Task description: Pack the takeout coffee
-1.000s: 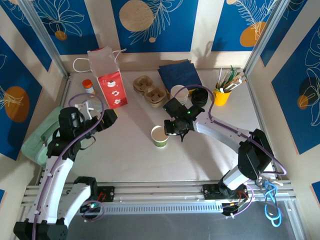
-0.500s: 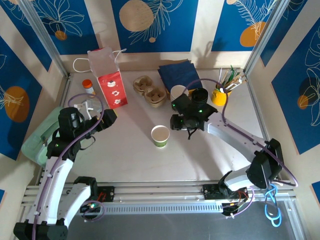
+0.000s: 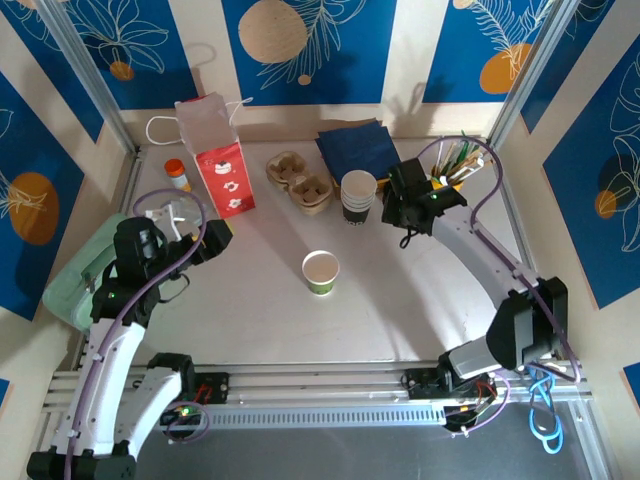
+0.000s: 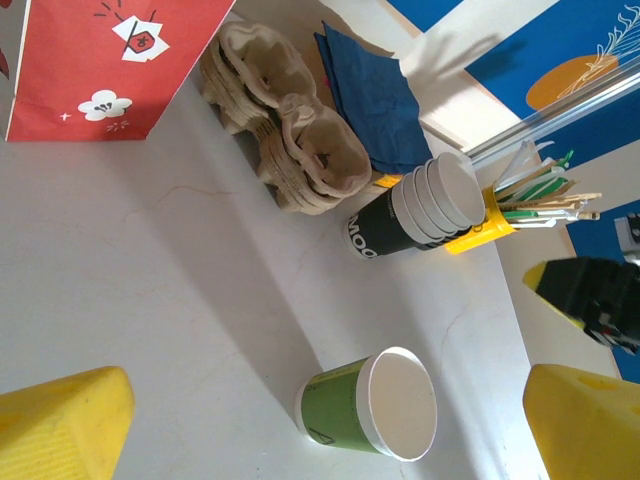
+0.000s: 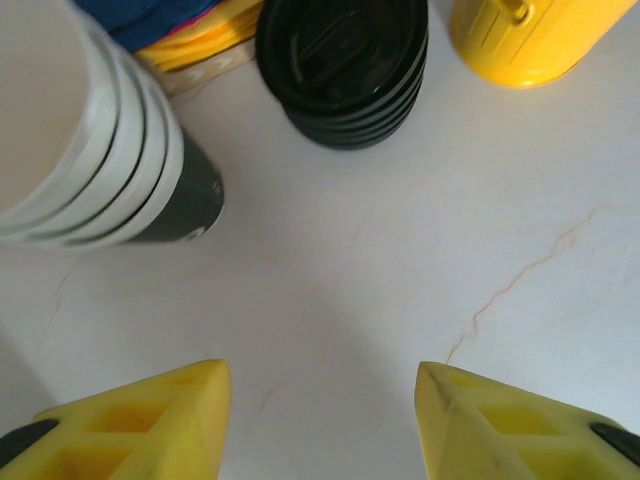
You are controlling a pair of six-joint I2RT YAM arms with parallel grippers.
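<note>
2 grippers are empty: the left gripper (image 3: 212,240), jaws spread wide, hovers at the left, near the red bag (image 3: 222,178). In the middle, well apart from both, the green cup (image 3: 321,271) stands upright and open-topped. Far right, the right gripper (image 5: 318,400), jaws partly spread, hangs just near of the black lids (image 5: 342,60).

I see a pale tabletop (image 3: 260,300) with the green takeout coffee cup (image 3: 320,272) standing open-topped near its middle. Towards the far edge sit an orange-capped bottle (image 3: 177,173), a red paper bag (image 3: 224,178), cardboard carriers (image 3: 300,183), navy napkins (image 3: 355,148), stacked white-rimmed cups (image 3: 358,195), black lids (image 5: 342,60) and a yellow holder (image 5: 530,35).
</note>
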